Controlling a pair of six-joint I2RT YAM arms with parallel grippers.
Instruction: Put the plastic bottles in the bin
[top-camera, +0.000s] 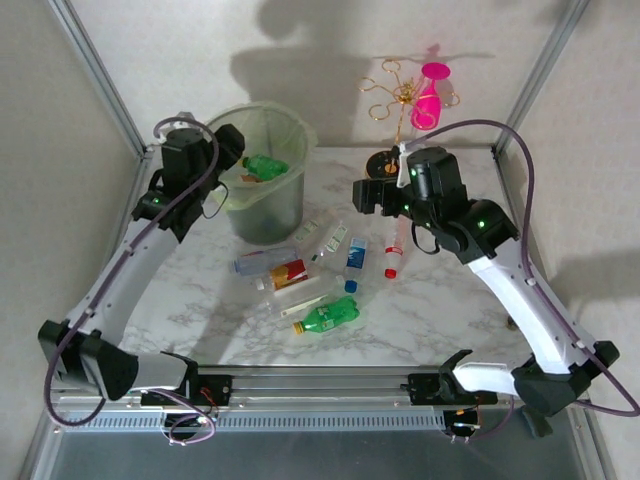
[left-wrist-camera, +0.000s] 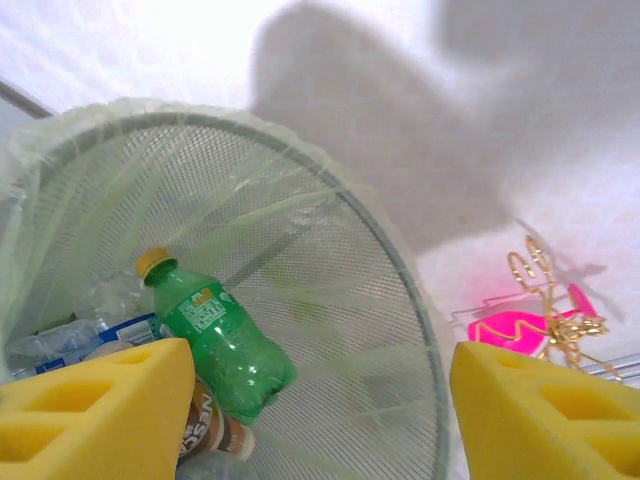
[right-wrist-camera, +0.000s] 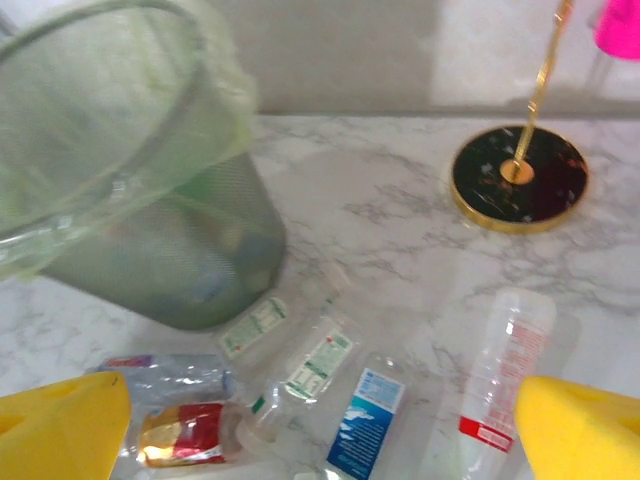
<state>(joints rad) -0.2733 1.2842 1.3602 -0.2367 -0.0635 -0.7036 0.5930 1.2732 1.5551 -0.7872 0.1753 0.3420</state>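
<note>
1. Both arms are anchored at the near edge of the marbled tabletop (top-camera: 450, 310).
2. Loose plastic bottles (top-camera: 300, 272) lie on their sides mid-tabletop, with a green orange-capped bottle (top-camera: 327, 317) nearest.
3. The right arm slants in from the right edge. Its right gripper (top-camera: 365, 196) hangs beside the bottles' far side, yellow pads (right-wrist-camera: 580, 430) spread wide and empty.
4. The round pale-green translucent bin (top-camera: 268, 215) stands towards the far-left corner and holds a green yellow-capped bottle (left-wrist-camera: 225, 345) among others.
5. The left arm stretches along the left edge. The left gripper (top-camera: 228, 150) hovers over the bin's rim, jaws parted, gripping nothing.
</note>
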